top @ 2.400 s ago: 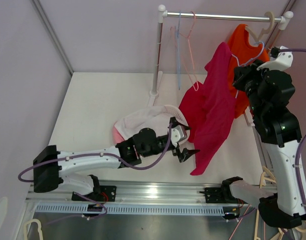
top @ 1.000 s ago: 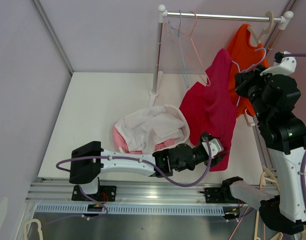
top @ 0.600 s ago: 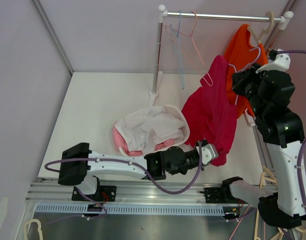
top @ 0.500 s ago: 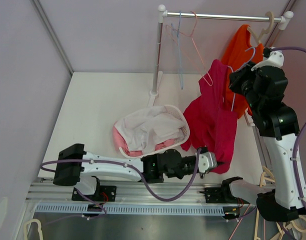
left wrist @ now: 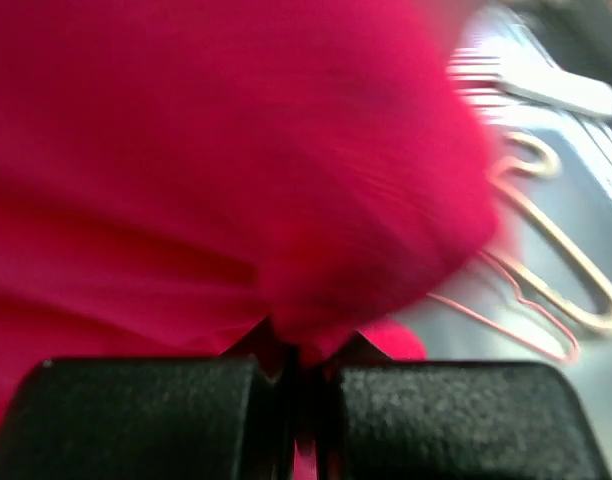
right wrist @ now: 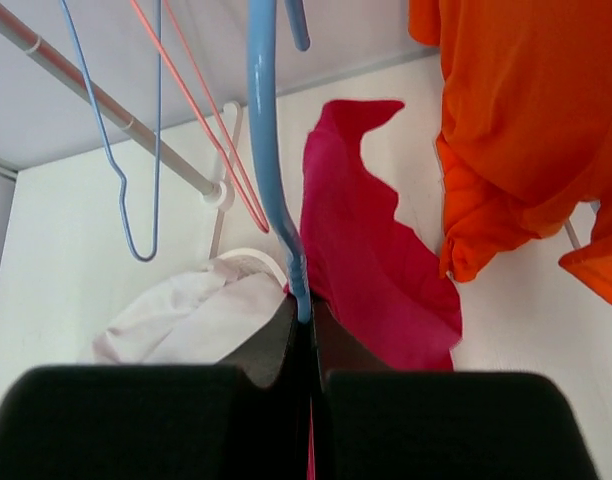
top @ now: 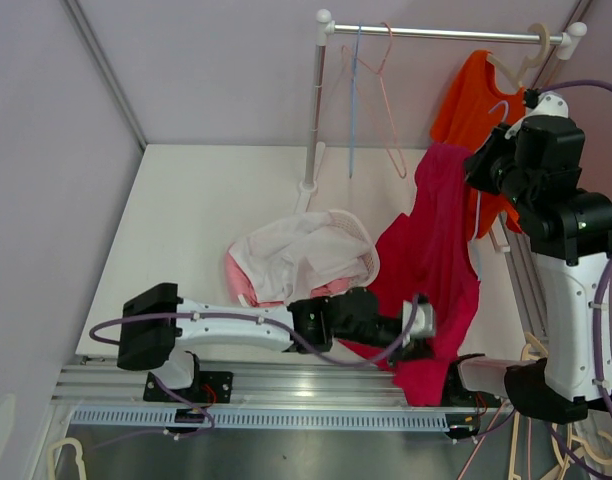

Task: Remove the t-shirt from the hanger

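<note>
A crimson t-shirt (top: pixel 436 260) hangs stretched between my two grippers. Its top is still on a light blue hanger (right wrist: pixel 271 150), and my right gripper (right wrist: pixel 306 318) is shut on that hanger's neck, held high beside the rack (top: pixel 478 172). My left gripper (top: pixel 421 335) is low near the table's front edge. It is shut on a bunch of the t-shirt's lower cloth (left wrist: pixel 236 150), pinched between the pads (left wrist: pixel 304 350). The shirt's hem (top: pixel 426 385) drapes over the front rail.
An orange shirt (top: pixel 466 100) hangs on the rack rod (top: pixel 436 33) right beside the right arm. Empty blue (top: pixel 354 100) and pink (top: pixel 386 100) hangers hang further left. A white basket (top: pixel 361 235) of pale clothes stands mid-table. Loose hangers (left wrist: pixel 556 270) lie at the front right.
The left gripper shut on the shirt's lower cloth and drew it toward the front edge. The right arm held the hanger nearly in place, so the shirt now hangs taut.
</note>
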Motion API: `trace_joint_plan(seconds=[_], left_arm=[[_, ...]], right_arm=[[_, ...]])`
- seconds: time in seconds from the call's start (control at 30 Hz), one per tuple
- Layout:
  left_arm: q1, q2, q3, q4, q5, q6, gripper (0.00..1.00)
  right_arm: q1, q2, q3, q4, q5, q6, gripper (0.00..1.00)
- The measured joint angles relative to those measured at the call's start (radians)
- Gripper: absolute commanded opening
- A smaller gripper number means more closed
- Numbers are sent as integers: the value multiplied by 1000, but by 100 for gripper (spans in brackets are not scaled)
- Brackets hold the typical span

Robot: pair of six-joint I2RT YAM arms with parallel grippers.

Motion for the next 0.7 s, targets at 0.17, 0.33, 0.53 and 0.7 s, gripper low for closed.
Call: trace_joint_plan(seconds=[0.17,0.33,0.53,0.7], left_arm=[[247,-11,-64,-43,-130,-228,1],[379,-48,-25,-136,-256,-346,1],[430,-45,130,-217,-284,-399,1],[454,-45,139,-246,-297,-428,1]], right_arm=[[25,16,77,-96,10,-25,0],[70,6,37,-199,21,-45,0],[80,-60,0,-242,13,-45,0],[92,-128,0,-243,68,-30,0]])
